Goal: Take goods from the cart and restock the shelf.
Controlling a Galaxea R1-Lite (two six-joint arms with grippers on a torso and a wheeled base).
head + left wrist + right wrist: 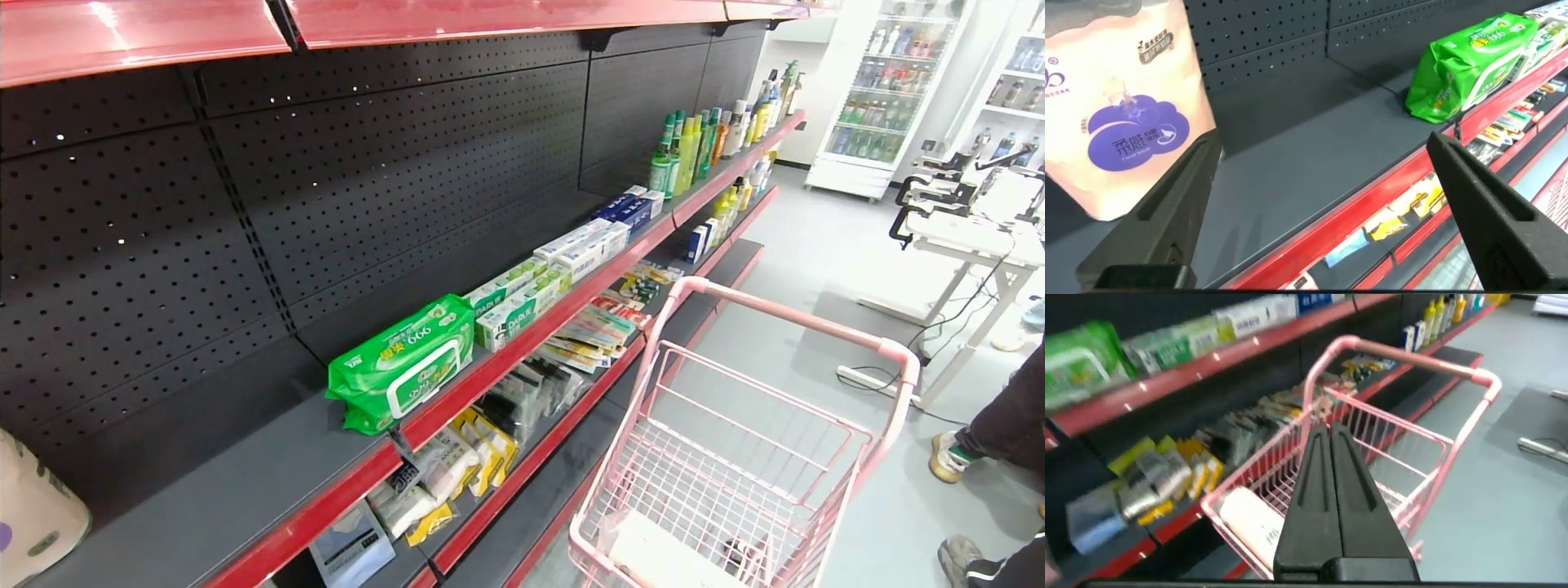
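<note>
Left gripper [1323,143] hovering spread above the shelf [1315,175], beside the tissue pack [1127,106] standing there, apparently stocked. Right gripper [1329,434], fingers pressed together, aiming over the cart [1404,355], where a white pack [1253,527] is lying, probably next. Wipes [404,359] sitting farther along.

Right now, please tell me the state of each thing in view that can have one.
shelf: partly stocked.
pink cart: holds a white pack, lying down.
green wipes pack: lying on the shelf.
paper roll pack: standing upright on the shelf.
left gripper: open, holding nothing, before the shelf.
right gripper: shut, holding nothing, above the pink cart.
</note>
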